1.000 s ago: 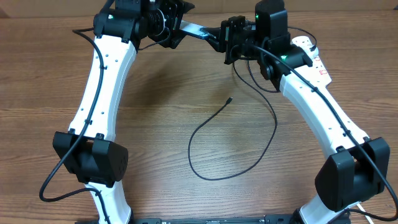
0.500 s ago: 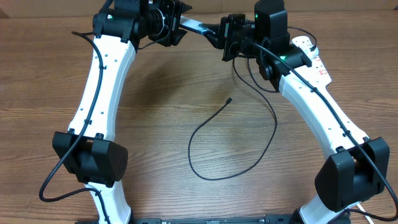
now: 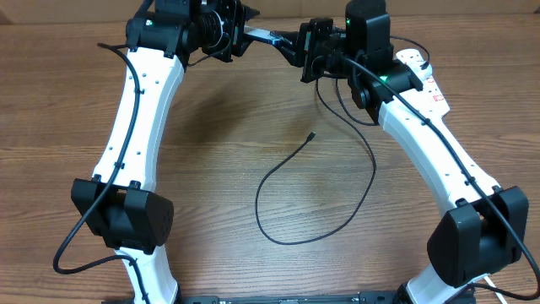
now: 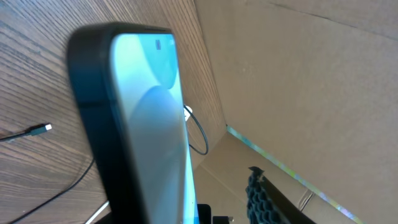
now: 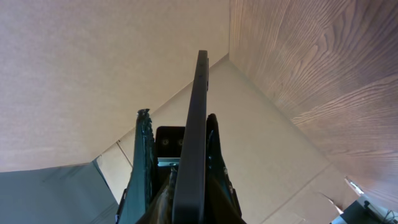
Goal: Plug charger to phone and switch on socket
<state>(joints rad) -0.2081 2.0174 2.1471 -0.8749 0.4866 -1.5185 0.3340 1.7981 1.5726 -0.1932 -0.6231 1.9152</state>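
Overhead, the phone (image 3: 266, 36) hangs above the far edge of the wooden table (image 3: 211, 152), spanning the gap between the left gripper (image 3: 240, 28) and the right gripper (image 3: 297, 48). The right gripper clamps the phone's right end; in the right wrist view its fingers (image 5: 144, 155) flank the phone (image 5: 198, 124), seen edge-on. The left gripper's jaws stand partly apart around the other end: in the left wrist view one ribbed finger (image 4: 256, 193) sits clear of the cyan screen (image 4: 149, 137). The charger (image 3: 257, 207) lies in a loose loop mid-table, its connector tip (image 3: 312, 135) free on the wood, well apart from the phone. The white power strip (image 3: 430, 84) lies far right, partly under the right arm.
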